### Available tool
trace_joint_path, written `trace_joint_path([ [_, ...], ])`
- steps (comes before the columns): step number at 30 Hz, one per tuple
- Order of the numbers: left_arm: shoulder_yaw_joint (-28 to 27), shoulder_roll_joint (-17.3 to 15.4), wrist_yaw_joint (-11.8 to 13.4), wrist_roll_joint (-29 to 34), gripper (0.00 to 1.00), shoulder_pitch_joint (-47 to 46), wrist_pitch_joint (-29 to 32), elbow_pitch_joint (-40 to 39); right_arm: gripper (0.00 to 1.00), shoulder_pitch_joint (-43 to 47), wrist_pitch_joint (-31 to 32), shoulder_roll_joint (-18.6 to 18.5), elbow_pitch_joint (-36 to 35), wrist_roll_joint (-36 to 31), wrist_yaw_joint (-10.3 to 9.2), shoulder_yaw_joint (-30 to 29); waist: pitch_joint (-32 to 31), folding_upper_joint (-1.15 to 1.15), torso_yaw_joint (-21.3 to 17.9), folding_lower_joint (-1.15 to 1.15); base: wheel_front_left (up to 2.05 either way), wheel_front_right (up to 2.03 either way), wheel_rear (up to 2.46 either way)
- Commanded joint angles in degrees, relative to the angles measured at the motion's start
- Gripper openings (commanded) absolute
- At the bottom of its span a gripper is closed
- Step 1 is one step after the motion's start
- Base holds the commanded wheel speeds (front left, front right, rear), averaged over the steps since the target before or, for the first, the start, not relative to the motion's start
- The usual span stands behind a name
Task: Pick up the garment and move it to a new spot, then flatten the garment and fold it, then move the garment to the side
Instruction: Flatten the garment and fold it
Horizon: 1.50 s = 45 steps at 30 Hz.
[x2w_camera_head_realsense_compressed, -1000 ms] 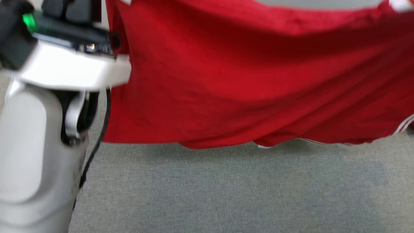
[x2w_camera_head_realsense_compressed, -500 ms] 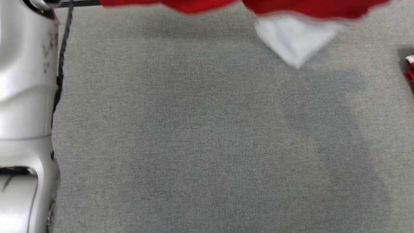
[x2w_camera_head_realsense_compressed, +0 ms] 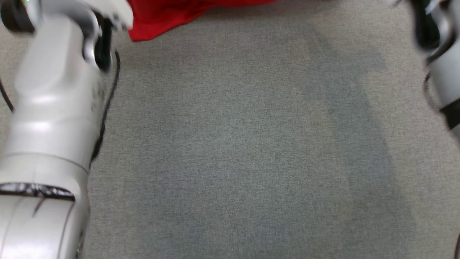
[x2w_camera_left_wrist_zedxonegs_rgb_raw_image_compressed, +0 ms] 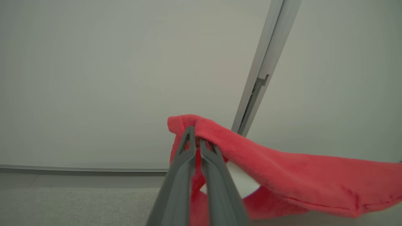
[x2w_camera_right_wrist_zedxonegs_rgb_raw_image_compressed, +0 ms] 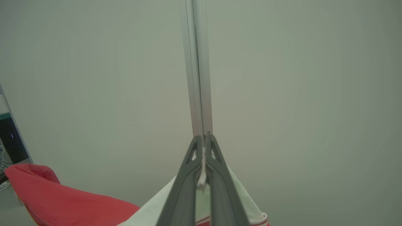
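Nearest the head camera, the pale left forearm (x2w_camera_head_realsense_compressed: pixel 50 108) and the blurred pale right forearm (x2w_camera_head_realsense_compressed: pixel 444 72) flank a wide stretch of grey woven cloth work surface (x2w_camera_head_realsense_compressed: pixel 233 151). Beyond that, at the far top edge, a corner of the soft red knit garment with white trim (x2w_camera_head_realsense_compressed: pixel 158 16) hangs down, and it seems to be lifted off the surface. Farther out, in the wrist views, the left gripper (x2w_camera_left_wrist_zedxonegs_rgb_raw_image_compressed: pixel 195 135) has its two dark fingers pinched together on a rolled red edge. The right gripper (x2w_camera_right_wrist_zedxonegs_rgb_raw_image_compressed: pixel 203 141) is clamped on a thin white strip of the same garment, and the cloth sags between the two holds. Behind them stands a plain pale wall (x2w_camera_left_wrist_zedxonegs_rgb_raw_image_compressed: pixel 94 78) with a metal rail (x2w_camera_left_wrist_zedxonegs_rgb_raw_image_compressed: pixel 267 59). The fabric looks light, limp and a little stretchy, neither slippery nor breakable; it will likely droop and bunch wherever it is unsupported, so hems and corners held wide apart seem the best places to grip for laying it flat
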State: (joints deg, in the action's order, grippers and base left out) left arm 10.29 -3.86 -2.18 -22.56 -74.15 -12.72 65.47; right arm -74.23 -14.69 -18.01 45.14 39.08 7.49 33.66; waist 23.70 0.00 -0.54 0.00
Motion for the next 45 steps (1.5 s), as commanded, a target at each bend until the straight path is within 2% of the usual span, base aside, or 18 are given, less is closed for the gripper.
trace_joint_path([
  [1,0.16,0.08,-0.58,-0.59,0.0,1.92,-0.39,1.98,0.0,2.94,-0.47,0.71,0.93,1.53,0.0,0.66,0.4,0.0,-0.38,0.0,0.0,0.0,0.0],
  [6,-0.93,0.65,-1.7,-3.91,0.0,8.28,-1.6,5.66,0.0,14.13,-0.58,2.87,-0.82,4.91,0.0,-0.38,1.05,0.0,-1.03,0.0,0.0,0.0,0.0],
  [7,-0.93,0.65,-1.7,-3.91,0.0,8.28,-1.6,5.66,0.0,14.13,-0.58,2.87,-0.82,4.91,0.0,-0.38,1.05,0.0,-1.03,0.0,0.0,0.0,0.0],
  [12,0.43,0.83,-3.3,-6.42,0.0,15.83,-2.44,3.96,0.0,26.85,-0.59,3.37,-7.2,5.29,0.0,-4.99,0.66,0.0,-1.05,0.0,0.0,0.0,0.0],
  [17,0.05,0.81,-2.58,-7.34,0.0,26.31,-2.5,-5.15,0.0,39.17,-0.56,3.78,-15.6,2.95,0.0,-10.11,-1.19,0.0,-0.77,0.0,0.0,0.0,0.0],
  [23,-0.73,0.72,-1.89,-3.85,0.0,39.15,-2.51,-16.59,0.0,53.13,-0.55,4.82,-26.2,-0.89,0.0,-15.49,-5.31,0.0,-0.67,0.0,0.0,0.0,0.0],
  [28,0.1,-0.78,-0.96,-1.03,0.0,48.4,-2.52,-24.38,0.0,63.82,-0.56,4.24,-34.32,-3.42,0.0,-18.05,-8.74,0.0,-0.49,0.0,0.0,0.0,0.0],
  [35,-0.06,-3.74,3.38,-0.47,0.0,62.15,1.97,-40.47,0.0,77.7,0.77,3.64,-42.78,-5.78,0.0,-20.77,-13.46,0.0,-0.23,0.0,0.0,0.0,0.0],
  [45,-1.09,-7.59,11.84,-0.26,0.0,82.01,16.02,-70.11,0.0,92.08,10.04,5.36,-54.73,-9.56,0.0,-24.95,-16.97,0.0,-0.32,0.0,0.0,0.0,0.0],
])
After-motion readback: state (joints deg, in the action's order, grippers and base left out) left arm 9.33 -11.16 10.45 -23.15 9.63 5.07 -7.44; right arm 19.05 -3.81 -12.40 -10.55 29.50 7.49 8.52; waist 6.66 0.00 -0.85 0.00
